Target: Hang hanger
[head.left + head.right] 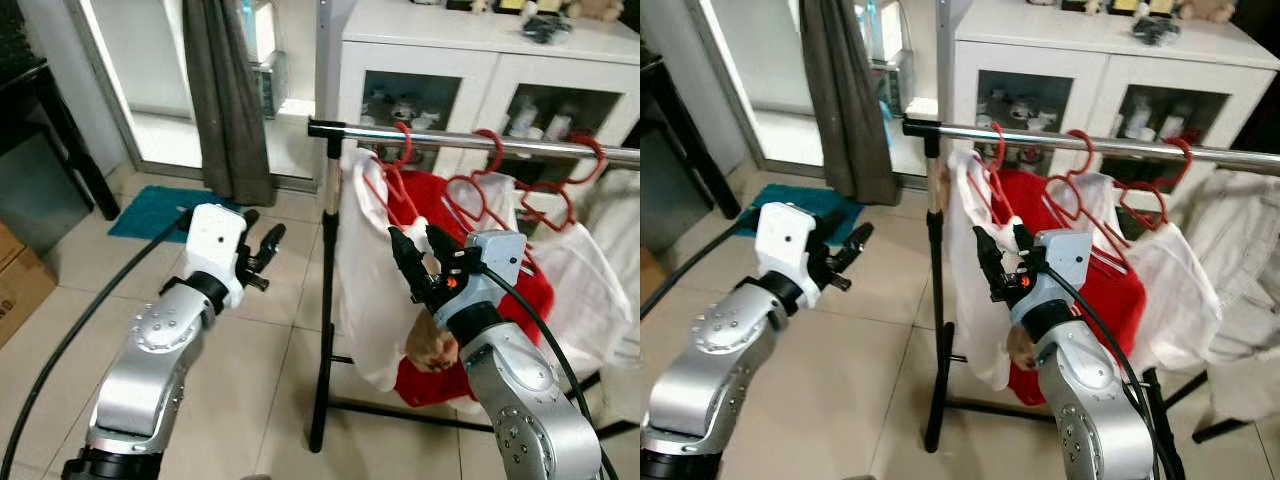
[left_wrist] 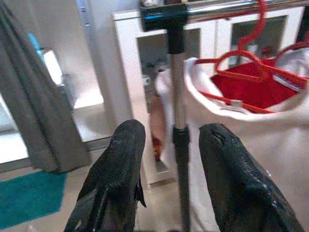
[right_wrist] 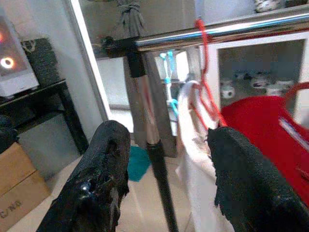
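Chrome rail (image 1: 480, 142) runs across the upper scene on a black upright post (image 1: 324, 330), capped by a black end joint (image 1: 326, 129). Hooked over it at about one o'clock from centre: red hanger (image 1: 398, 178) carrying a white shirt (image 1: 368, 290), then more red hangers (image 1: 505, 190) towards three o'clock, with a red garment (image 1: 470, 300) and another white garment (image 1: 575, 290) draped beneath. All hooks sit on the rail, none held.

Right gripper (image 1: 418, 252) hovers at five o'clock from the rail's end, just in front of the white shirt, fingers spread apart and empty; seen from the right wrist, both black fingers (image 3: 241, 179) stand wide with the post and the nearest red hook between them in the background, not touching. Cannot tell whether a fingertip brushes the cloth.

Left gripper (image 1: 262, 248) points at the post from nine o'clock, apart from it, fingers parted and holding nothing; from the left wrist, the fingers (image 2: 118, 179) frame the post and the shirt's edge.

Behind the rail, at twelve o'clock, white cabinet (image 1: 420, 60) with glass doors and small items inside. Grey curtain (image 1: 225, 100) hangs at eleven o'clock, teal mat (image 1: 160, 210) on the tiled floor (image 1: 250, 380) below it. Black cable (image 1: 90, 310) trails along the left arm. Cardboard box (image 1: 18, 280) at nine o'clock, dark furniture (image 1: 30, 150) above it.
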{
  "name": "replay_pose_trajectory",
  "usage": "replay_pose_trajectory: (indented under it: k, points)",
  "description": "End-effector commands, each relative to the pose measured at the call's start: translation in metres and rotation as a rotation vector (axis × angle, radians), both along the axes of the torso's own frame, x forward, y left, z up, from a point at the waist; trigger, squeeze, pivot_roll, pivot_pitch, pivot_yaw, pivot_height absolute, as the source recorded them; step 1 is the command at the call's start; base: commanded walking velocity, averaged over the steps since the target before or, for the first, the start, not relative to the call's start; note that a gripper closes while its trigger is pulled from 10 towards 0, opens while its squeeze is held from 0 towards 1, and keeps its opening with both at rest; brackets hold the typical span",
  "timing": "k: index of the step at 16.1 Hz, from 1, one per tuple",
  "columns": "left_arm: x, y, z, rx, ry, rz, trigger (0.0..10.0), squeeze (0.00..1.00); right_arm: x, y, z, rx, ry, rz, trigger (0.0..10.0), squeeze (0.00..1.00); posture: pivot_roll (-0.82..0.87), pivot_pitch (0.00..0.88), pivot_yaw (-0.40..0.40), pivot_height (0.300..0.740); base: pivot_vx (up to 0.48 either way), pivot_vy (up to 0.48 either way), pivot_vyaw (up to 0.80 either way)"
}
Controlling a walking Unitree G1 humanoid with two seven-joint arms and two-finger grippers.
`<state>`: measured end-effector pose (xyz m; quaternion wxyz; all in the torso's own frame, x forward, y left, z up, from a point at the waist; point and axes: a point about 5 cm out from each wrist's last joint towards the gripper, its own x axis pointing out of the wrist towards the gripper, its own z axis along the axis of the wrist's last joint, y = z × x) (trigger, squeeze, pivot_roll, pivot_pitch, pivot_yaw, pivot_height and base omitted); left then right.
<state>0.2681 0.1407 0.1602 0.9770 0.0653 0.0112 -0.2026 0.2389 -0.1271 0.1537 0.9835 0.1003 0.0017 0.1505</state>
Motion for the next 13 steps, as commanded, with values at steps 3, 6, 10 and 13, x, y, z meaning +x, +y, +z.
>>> replay_pose_trajectory:
  k: [3,6,10,13]
  points:
    - [0.005,-0.002,0.002,0.046,-0.021,0.009,10.0,0.0,0.002,-0.003,-0.002,-0.012,0.014,-0.024,10.0,0.0,0.01,0.0,0.033,0.74,0.0,-0.123,0.0]
    - [0.006,-0.002,0.001,0.056,-0.022,0.018,10.0,0.0,0.004,-0.003,-0.002,-0.014,0.015,-0.024,10.0,0.0,0.0,0.0,0.032,0.74,0.0,-0.48,0.0]
    - [0.008,-0.001,-0.003,0.066,-0.001,0.037,10.0,0.0,0.007,-0.004,-0.001,-0.012,0.02,-0.041,10.0,0.0,0.01,0.0,0.028,0.74,0.0,-0.097,0.0]
    - [0.01,-0.004,-0.003,0.079,-0.017,0.001,10.0,0.0,0.016,-0.012,-0.002,-0.131,0.004,-0.119,10.0,0.0,0.01,0.0,0.028,0.74,0.0,0.0,0.27]
